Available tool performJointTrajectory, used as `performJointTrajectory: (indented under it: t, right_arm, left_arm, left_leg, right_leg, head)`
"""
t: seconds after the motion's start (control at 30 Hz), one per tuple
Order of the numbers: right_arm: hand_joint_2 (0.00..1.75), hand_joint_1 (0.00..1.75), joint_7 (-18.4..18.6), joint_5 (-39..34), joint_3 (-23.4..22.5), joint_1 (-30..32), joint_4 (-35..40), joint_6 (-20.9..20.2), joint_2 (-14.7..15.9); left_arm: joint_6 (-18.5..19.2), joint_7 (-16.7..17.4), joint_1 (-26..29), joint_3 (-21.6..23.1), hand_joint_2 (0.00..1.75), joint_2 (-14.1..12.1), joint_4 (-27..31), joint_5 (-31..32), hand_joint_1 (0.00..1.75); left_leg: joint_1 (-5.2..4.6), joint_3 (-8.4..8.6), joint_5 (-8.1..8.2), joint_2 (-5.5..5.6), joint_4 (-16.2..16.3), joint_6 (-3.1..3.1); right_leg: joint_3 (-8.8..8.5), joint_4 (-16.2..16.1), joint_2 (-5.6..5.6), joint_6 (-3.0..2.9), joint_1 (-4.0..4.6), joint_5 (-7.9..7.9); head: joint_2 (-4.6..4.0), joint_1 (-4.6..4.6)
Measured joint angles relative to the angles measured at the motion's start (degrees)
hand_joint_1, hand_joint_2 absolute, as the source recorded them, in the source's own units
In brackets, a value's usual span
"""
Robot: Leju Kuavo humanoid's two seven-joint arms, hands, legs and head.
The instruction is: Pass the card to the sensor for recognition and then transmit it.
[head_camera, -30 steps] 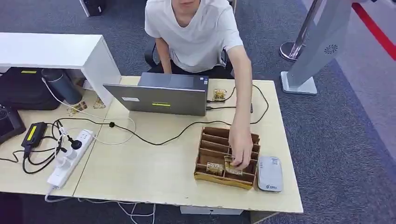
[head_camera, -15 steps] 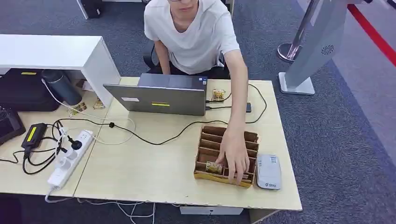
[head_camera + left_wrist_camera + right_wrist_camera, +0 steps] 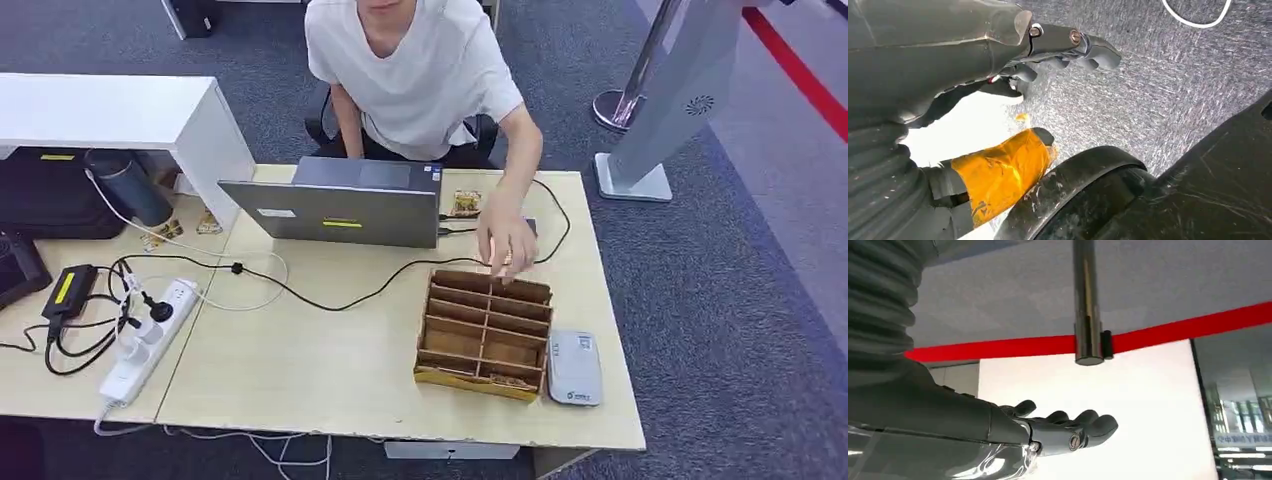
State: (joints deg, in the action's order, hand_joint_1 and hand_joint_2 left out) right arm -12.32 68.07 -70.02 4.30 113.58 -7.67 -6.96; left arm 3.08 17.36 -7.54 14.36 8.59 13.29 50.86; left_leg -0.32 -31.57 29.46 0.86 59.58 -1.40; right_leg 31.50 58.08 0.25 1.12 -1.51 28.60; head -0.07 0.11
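1. Our left hand (image 3: 1063,50) hangs over grey carpet (image 3: 1168,90), its dark fingers (image 3: 1098,52) stretched out, slightly apart and holding nothing; a thumb wrapped in orange tape (image 3: 1003,172) sits apart from them.
2. Our right hand (image 3: 1063,432) also hangs free, fingers (image 3: 1088,422) spread a little with nothing in them, in front of a chrome post (image 3: 1088,305) and a red belt (image 3: 1173,332).
3. In the head view the wooden desk (image 3: 320,370) carries a brown divided box (image 3: 487,335) at the near right.
4. A card (image 3: 505,380) lies in the box's nearest right compartment, only a patterned strip of it showing.
5. The grey sensor (image 3: 575,368) lies flat just right of the box, touching or almost touching it.
6. A person in a white shirt (image 3: 420,70) sits at the far side, one hand (image 3: 505,240) held over the desk just beyond the box's far edge; we cannot tell whether it holds anything.
7. A grey laptop (image 3: 345,205) stands open left of that hand, a small patterned packet (image 3: 466,204) beside it.
8. A black cable (image 3: 380,285) runs across the desk towards a white power strip (image 3: 150,340) on the left.
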Motion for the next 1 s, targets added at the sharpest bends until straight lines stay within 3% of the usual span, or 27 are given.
performJointTrajectory:
  t: [0.1,0.17,0.27,0.37,0.43,0.57,0.83,1.0]
  right_arm:
    - [1.75,0.0,8.2,-3.64,8.58,0.1,-3.25,8.58,4.04]
    - [1.75,0.0,14.77,-4.43,18.28,-0.6,-6.75,15.81,8.63]
    - [1.75,0.0,19.6,-3.79,31.55,-4.45,-12.36,20.13,14.24]
    - [1.75,0.0,19.82,-3.25,42.3,-9.71,-20.85,24.27,18.04]
    - [1.75,0.0,19.05,-3.27,46.71,-12.05,-25.24,26.08,19.68]
    - [1.75,0.0,16.21,-2.46,55.13,-18.34,-31.82,25.49,21.54]
    - [1.75,0.0,15.01,1.76,72.7,-33.23,-42.66,25.29,20.51]
    - [1.75,0.0,15.55,4.23,80.66,-38.61,-47.04,26.45,18.54]
  left_arm:
    - [0.83,-0.99,-0.23,0.0,1.75,0.0,0.0,1.63,0.0]
    - [1.51,-1.73,-0.59,0.0,1.75,0.04,0.0,2.87,0.0]
    - [1.58,-2.04,-1.04,0.0,1.75,0.22,0.0,4.64,0.0]
    - [1.51,-3.09,-1.5,0.13,1.75,0.31,0.02,6.46,0.0]
    - [1.33,-3.82,-1.45,0.15,1.75,0.31,0.02,7.02,0.0]
    - [1.44,-5.94,-1.73,0.55,1.75,0.45,0.02,8.42,0.0]
    - [9.0,-8.53,-2.8,1.12,1.75,1.79,0.02,9.27,0.0]
    - [12.62,-9.14,-2.8,1.09,1.75,1.79,0.02,8.73,0.0]
  left_leg:
    - [-0.01,0.01,0.0,-0.15,0.01,-0.01]
    - [-0.01,0.01,-0.01,-0.18,0.04,-0.01]
    - [-0.01,0.07,-0.08,-0.34,0.06,-0.07]
    - [-0.01,0.1,-0.22,-0.25,0.12,-0.11]
    - [-0.01,-0.02,-0.3,-0.01,0.13,-0.1]
    - [-0.01,-0.12,-0.32,-0.14,0.11,-0.07]
    - [0.01,-0.14,-0.39,-0.11,0.11,0.01]
    - [0.04,-0.2,-0.39,-0.03,0.1,0.02]
  right_leg:
    - [0.03,0.0,0.13,0.08,-0.03,-0.06]
    - [0.02,0.0,0.2,0.13,-0.04,-0.1]
    - [0.04,0.01,0.4,0.13,-0.04,-0.24]
    - [0.07,0.0,0.29,0.13,-0.01,-0.32]
    - [0.08,0.01,0.01,0.13,0.0,-0.32]
    - [0.19,0.07,0.16,0.08,0.01,-0.37]
    - [0.24,0.1,0.15,0.05,0.03,-0.39]
    - [0.27,0.12,0.07,0.05,0.03,-0.38]
  head:
    - [0.0,0.0]
    - [0.0,0.0]
    - [0.0,0.0]
    - [0.0,0.02]
    - [0.0,0.02]
    - [0.0,0.0]
    - [0.0,0.02]
    - [0.0,0.02]
